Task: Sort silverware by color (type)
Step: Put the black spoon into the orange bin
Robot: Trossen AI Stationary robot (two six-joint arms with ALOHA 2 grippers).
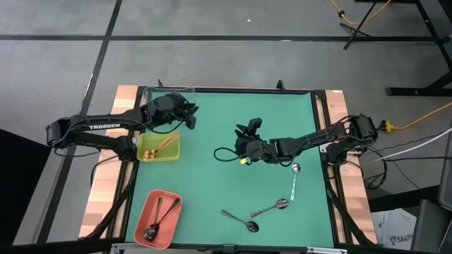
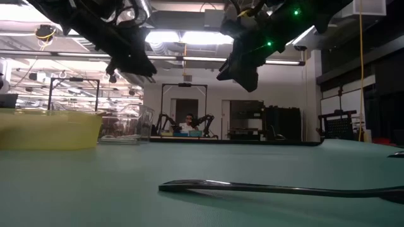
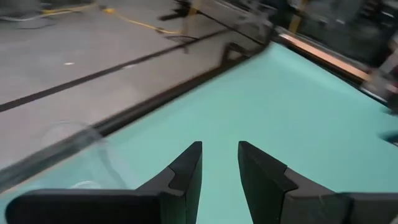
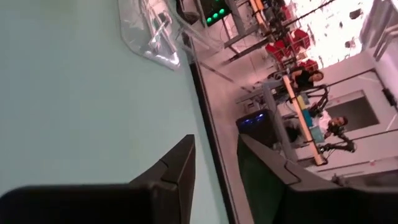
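Three silver spoons lie flat on the green mat at the near right: one (image 1: pixel 294 180), one (image 1: pixel 270 208) and one (image 1: pixel 240 220). Gold spoons (image 1: pixel 164 144) rest in the yellow-green tray (image 1: pixel 145 156). Dark spoons (image 1: pixel 157 219) rest in the salmon tray (image 1: pixel 173 204). My left gripper (image 1: pixel 191 116) (image 3: pixel 219 146) hovers open above the mat, beside the clear tray (image 1: pixel 166 92). My right gripper (image 1: pixel 244 134) (image 4: pixel 214 140) hovers open above the middle of the mat, pointing toward the far left. Nothing sits between either pair of fingers.
The three trays stand along the left side of the mat. In the low view a spoon (image 2: pixel 252 186) lies close in front, with both grippers high above the mat. Bare mat lies between the grippers. A black cable loop (image 1: pixel 224 154) hangs by the right arm.
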